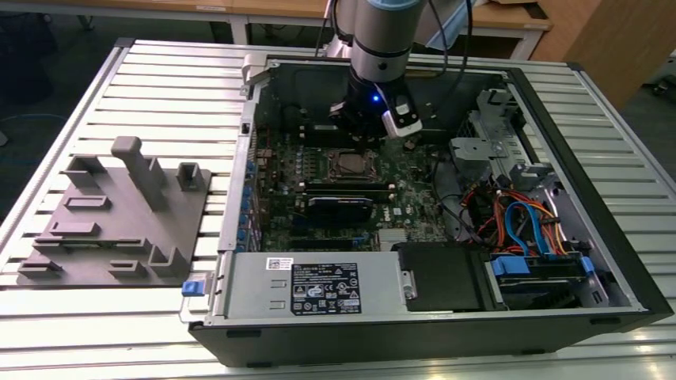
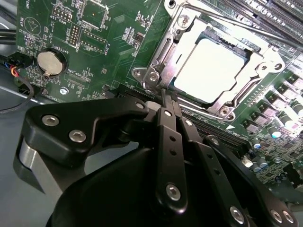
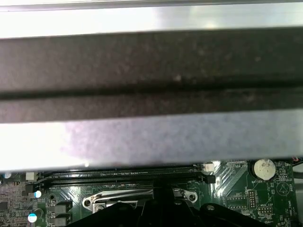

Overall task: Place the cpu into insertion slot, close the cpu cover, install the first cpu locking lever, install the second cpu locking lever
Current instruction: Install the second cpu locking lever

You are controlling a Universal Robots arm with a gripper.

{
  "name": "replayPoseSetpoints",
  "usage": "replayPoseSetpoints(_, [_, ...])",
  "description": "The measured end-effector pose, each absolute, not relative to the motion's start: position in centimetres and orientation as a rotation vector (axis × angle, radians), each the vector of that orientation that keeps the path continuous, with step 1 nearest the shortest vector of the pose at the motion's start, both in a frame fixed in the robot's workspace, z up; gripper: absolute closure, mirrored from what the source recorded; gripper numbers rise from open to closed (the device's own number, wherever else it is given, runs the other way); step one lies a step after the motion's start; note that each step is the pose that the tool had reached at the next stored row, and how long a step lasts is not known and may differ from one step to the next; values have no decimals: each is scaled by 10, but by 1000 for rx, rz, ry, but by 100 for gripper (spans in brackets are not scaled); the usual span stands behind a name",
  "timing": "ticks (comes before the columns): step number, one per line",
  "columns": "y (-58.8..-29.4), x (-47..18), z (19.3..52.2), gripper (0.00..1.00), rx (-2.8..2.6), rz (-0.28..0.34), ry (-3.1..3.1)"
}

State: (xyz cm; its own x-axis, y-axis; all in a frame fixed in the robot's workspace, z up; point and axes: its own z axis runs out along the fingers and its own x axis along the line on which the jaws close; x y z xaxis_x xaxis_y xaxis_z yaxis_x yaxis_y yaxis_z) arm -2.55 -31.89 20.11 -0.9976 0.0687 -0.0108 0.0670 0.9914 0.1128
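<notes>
Inside shiny metal cpu cover: flat square pale cpu.

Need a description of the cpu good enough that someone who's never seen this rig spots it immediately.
Inside the open computer case, find the green motherboard. Just ahead of the gripper is the shiny metal cpu cover; the cpu is the pale flat square in its window. The other bare metal nearby, a coin cell, is round and unframed.
</notes>
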Motion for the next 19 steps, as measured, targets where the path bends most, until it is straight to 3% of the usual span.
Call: replayPoseSetpoints(19, [-321, -26, 207, 90, 106, 176, 3120])
